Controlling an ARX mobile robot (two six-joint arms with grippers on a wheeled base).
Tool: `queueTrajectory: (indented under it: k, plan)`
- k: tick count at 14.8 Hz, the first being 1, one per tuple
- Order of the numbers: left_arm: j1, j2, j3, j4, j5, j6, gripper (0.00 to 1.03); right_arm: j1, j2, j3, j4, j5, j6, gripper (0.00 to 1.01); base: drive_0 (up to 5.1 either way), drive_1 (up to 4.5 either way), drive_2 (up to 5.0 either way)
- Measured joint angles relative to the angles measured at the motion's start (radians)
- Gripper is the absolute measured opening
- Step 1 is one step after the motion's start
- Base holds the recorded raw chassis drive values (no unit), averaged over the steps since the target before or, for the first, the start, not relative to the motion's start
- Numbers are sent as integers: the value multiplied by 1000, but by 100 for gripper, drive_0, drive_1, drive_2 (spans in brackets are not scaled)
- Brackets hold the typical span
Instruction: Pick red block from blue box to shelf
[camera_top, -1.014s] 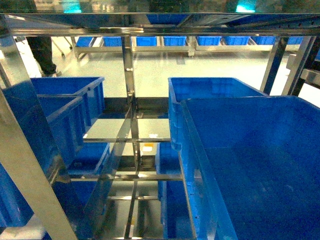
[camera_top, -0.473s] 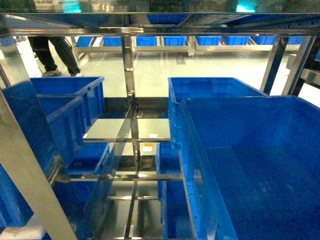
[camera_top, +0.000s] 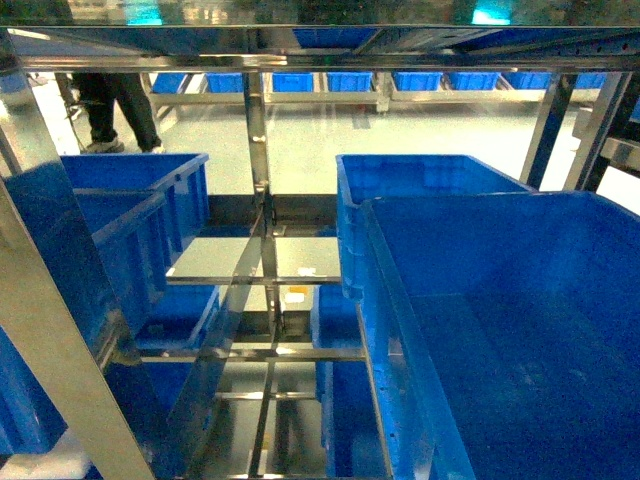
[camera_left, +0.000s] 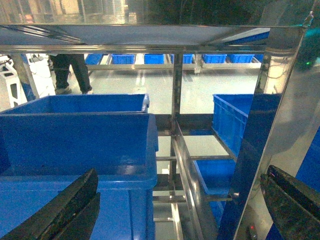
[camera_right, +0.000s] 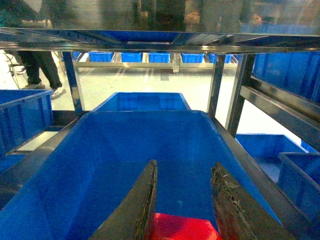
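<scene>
The shelf (camera_top: 262, 200) of steel posts and rails fills the head view, with the blue box (camera_right: 115, 150) on its right side. Over that box the right tool (camera_right: 182, 200) has its 2 fingers closed against the red block (camera_right: 182, 227). The left tool (camera_left: 170, 210) stands wide open and empty beside a steel post.

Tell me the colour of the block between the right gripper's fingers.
Red, glossy; the red block shows best in the right wrist view.
</scene>
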Motion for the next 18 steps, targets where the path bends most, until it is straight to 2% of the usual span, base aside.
queueTrajectory:
  k: [16,17,18]
  plan:
    - [0,0,0,0,0,0,98,0,1,0,-4,1,0,27,0,0,0]
    - [0,0,0,0,0,0,98,32,47,28,-95,73,-26,27,0,0,0]
    - [0,0,0,0,1,0,98,32,193,40,-30,92,-33,27,0,0,0]
